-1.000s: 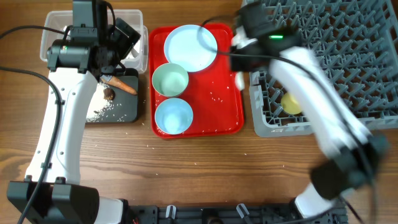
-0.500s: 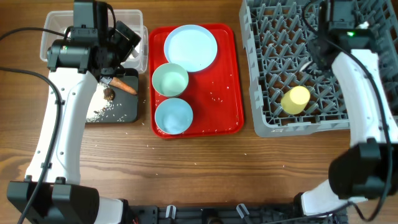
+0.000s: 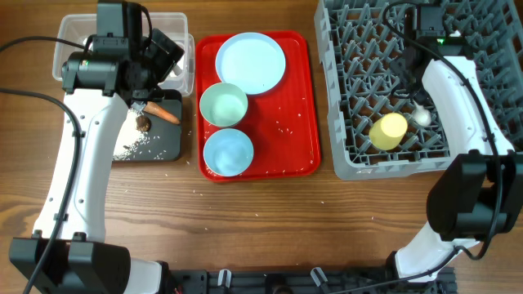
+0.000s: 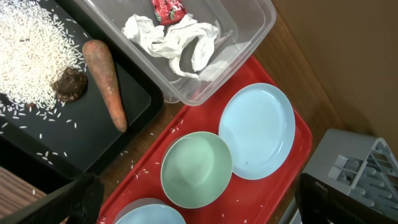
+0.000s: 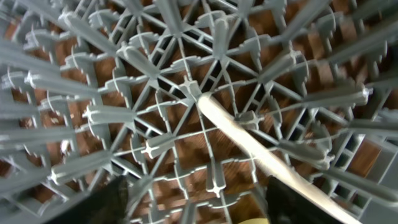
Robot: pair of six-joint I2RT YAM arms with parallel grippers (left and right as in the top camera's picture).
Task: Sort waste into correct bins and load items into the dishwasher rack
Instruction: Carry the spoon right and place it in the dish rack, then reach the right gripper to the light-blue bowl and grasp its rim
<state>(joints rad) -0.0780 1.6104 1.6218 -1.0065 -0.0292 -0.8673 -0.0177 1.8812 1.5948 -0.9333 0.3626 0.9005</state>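
**Right gripper** (image 5: 196, 196): the jaws stand wide apart over the rack (image 3: 347, 159) and hold nothing. The white spoon (image 5: 249, 146) lies on the grid between them, nearer one finger, with its handle slanting across the pegs. Whether it touches that finger cannot be told. The yellow cup (image 3: 388, 131) lies just beside it in the rack.

**Left gripper** (image 4: 199, 199): the jaws are wide and empty, above the bins.

**Handling, by judgement:**
- **Spoon:** It is light, thin, stiff plastic and probably slick, so a nudge could tip it through the grid. If it needs reseating, pinch the handle across its narrow width near mid-length.
- **Plate** (image 3: 250, 63) **and two bowls** (image 3: 223, 105): These sit on the red tray (image 3: 286, 131), not yet loaded. They look rigid and smooth. Take each by the rim, one finger inside and one outside. The flat plate offers the least purchase.
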